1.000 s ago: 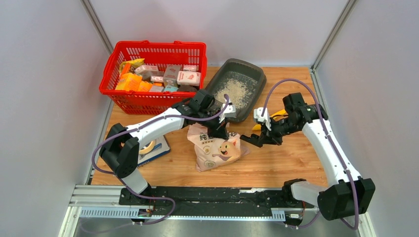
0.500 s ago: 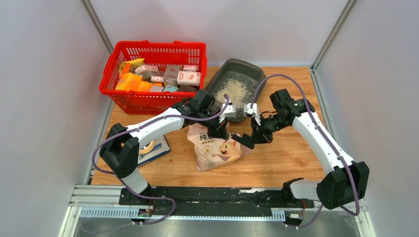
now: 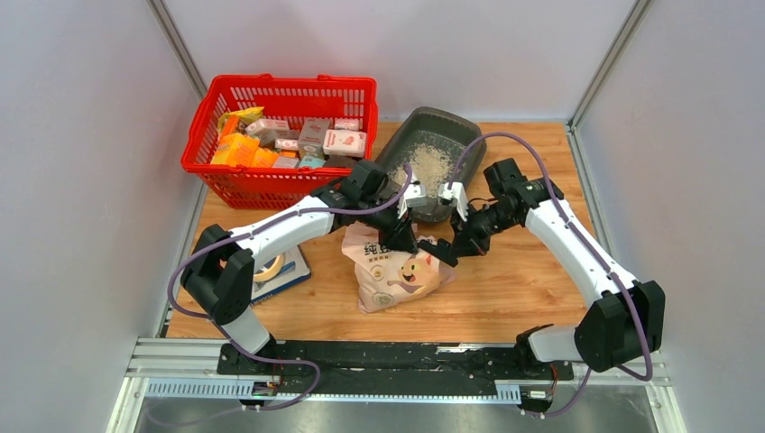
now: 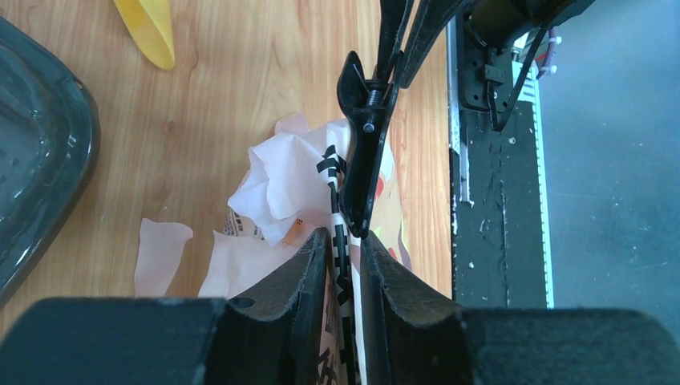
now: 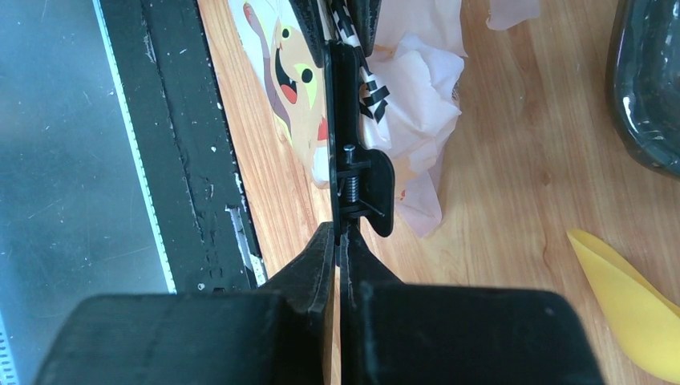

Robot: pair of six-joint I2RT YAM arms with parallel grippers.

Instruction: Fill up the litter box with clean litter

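The dark grey litter box sits at the back centre with pale litter over part of its floor; its rim shows in the left wrist view and the right wrist view. The pink-beige cat-print bag stands in front of it. A black clip pinches the bag's folded top. My left gripper is slightly open around the bag's folded top edge. My right gripper is shut on the clip's handle.
A red basket full of packets stands at the back left. A yellow scoop lies on the table right of the bag. A tape roll on a blue pad lies at the left. A torn bag scrap lies by the litter box.
My right arm has swung left, from beside the scoop to the bag's top, and its gripper has brought the black clip there. The left arm and the bag have stayed put.
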